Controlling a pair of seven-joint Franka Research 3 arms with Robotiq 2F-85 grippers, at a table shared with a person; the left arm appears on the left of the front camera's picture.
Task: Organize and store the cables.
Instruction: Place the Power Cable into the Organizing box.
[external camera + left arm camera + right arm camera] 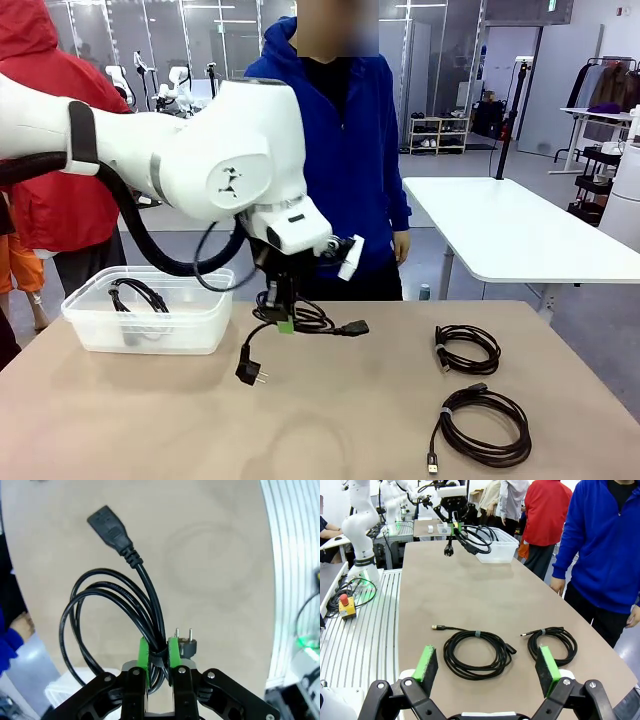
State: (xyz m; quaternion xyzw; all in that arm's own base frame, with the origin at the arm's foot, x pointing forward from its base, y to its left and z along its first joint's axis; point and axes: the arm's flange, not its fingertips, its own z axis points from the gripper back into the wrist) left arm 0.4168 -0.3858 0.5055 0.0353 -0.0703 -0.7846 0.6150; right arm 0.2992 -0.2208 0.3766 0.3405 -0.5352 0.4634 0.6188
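- Front view: the left gripper (283, 318), jaws clamped on the banded waist of a coiled black power cord with chunky plugs (318, 320), holds it aloft just right of the clear plastic tub (95, 335).
- One black coiled cable (140, 296) lies inside the tub; a smaller thin black coil (467, 348) and a larger thin black coil (485, 425) wait well right of it.
- The right gripper (487, 662), fingers spread and empty, hangs over those two, far from the tub.
- Transport appears under way; next, the cord needs swinging over the tub's rim, lowering, then release.
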